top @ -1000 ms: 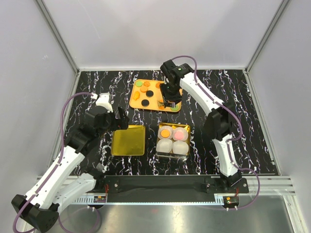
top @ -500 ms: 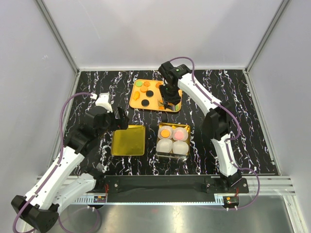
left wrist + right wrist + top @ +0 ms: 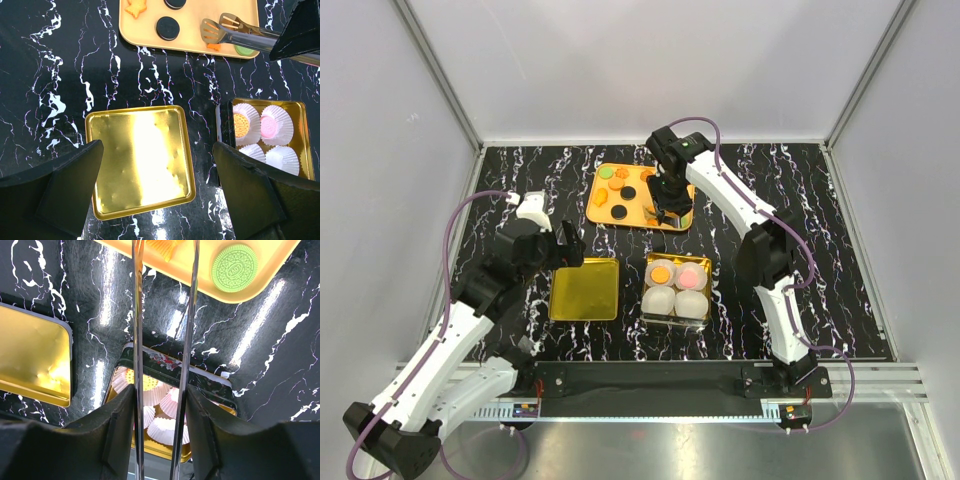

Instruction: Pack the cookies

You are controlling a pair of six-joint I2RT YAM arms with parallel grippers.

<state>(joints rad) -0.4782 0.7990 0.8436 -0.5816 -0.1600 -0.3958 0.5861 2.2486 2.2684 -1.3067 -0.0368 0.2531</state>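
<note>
Gripping tongs [image 3: 137, 340], right hand [image 3: 160, 432] partly closed; left hand [image 3: 157, 185] wide open.

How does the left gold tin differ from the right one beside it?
The left gold tin is empty; the right gold tin holds four white paper cups, two carrying cookies. The left tin looks shallow, the right tin deeper. Both are gold, roughly square, on the black table.

Four paper cups [image 3: 282, 157]; two hold cookies [image 3: 241, 125].
</note>
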